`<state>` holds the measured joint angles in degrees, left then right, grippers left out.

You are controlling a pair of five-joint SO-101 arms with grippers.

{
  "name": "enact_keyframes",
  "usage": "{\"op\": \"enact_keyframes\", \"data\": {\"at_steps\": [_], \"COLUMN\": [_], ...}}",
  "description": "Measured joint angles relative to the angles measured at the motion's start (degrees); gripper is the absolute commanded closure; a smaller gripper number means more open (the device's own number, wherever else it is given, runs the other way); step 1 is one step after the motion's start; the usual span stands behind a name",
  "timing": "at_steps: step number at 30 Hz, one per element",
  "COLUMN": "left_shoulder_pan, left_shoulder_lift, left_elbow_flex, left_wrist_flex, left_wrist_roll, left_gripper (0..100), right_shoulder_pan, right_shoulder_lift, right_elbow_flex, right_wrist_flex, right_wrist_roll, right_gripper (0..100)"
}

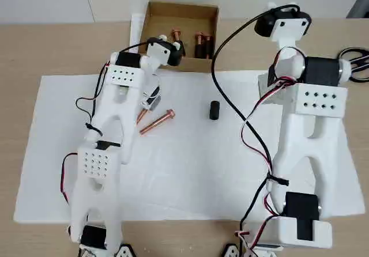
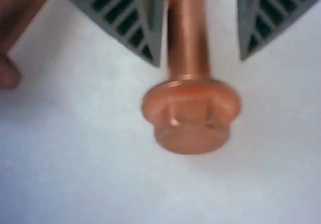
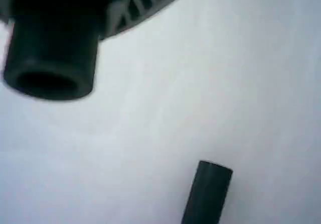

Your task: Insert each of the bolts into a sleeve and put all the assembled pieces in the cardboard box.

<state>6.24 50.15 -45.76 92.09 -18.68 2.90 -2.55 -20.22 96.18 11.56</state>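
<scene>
gripped sleeve (image 3: 50, 58) raised | second sleeve (image 3: 208, 194) lying on white sheet (image 3: 225, 83)

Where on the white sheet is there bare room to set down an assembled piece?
Widest bare patch: the near half of the white sheet, between the left arm and the right arm. A narrower gap lies between the bolts and the lying sleeve. Crowded: around the left fingers straddling a bolt, before the cardboard box.

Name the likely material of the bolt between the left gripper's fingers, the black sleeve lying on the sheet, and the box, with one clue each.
Bolt: metal, perhaps copper-plated; coppery colour, soft sheen.
Sleeve: probably plastic or rubber; matte black, no glint.
Box: cardboard; plain brown, thin dull walls.
</scene>
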Motion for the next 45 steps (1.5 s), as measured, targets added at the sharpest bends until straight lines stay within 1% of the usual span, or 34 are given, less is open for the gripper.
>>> {"op": "enact_keyframes", "data": {"at_steps": [4, 9, 17, 20, 28, 30, 34, 36, 40, 45], "left_shoulder_pan": [1.49, 3.08, 3.16, 3.16, 3.34, 3.34, 3.34, 3.52, 2.37, 1.41], "left_shoulder_lift": [0.00, 2.20, 4.31, 4.31, 4.48, 4.92, 5.36, 5.10, -0.26, -12.40], "left_elbow_flex": [0.00, -0.70, -2.02, -2.02, -2.20, -4.04, -9.85, -12.13, -12.75, -9.05], "left_wrist_flex": [0.00, 0.00, 0.09, 0.09, 0.09, 1.23, 6.51, 6.51, 7.30, 7.38], "left_wrist_roll": [-0.09, -0.26, -0.26, -0.09, 0.26, 0.26, 0.62, 0.62, 4.22, 5.54], "left_gripper": [96, 96, 96, 100, 99, 99, 99, 99, 99, 99], "right_shoulder_pan": [0.00, 0.00, 0.00, 0.00, 0.00, 0.00, 0.00, 0.00, 0.00, 0.00], "right_shoulder_lift": [0.00, 0.00, 0.00, 0.00, -0.09, -0.18, -0.26, -0.44, -4.57, -14.15], "right_elbow_flex": [0.00, 0.00, 0.26, 1.85, 3.69, 3.69, 3.69, 3.69, 3.69, 3.69], "right_wrist_flex": [0.00, 0.00, 0.00, 0.00, 0.00, 0.00, 0.00, 0.00, 0.00, -0.62], "right_wrist_roll": [0.00, 0.00, 0.00, 0.00, 0.00, 0.09, 0.09, 0.09, 0.09, 0.09], "right_gripper": [99.5, 99.5, 99.5, 99.5, 99.5, 99.5, 99.5, 99.5, 99.2, 99.4]}}
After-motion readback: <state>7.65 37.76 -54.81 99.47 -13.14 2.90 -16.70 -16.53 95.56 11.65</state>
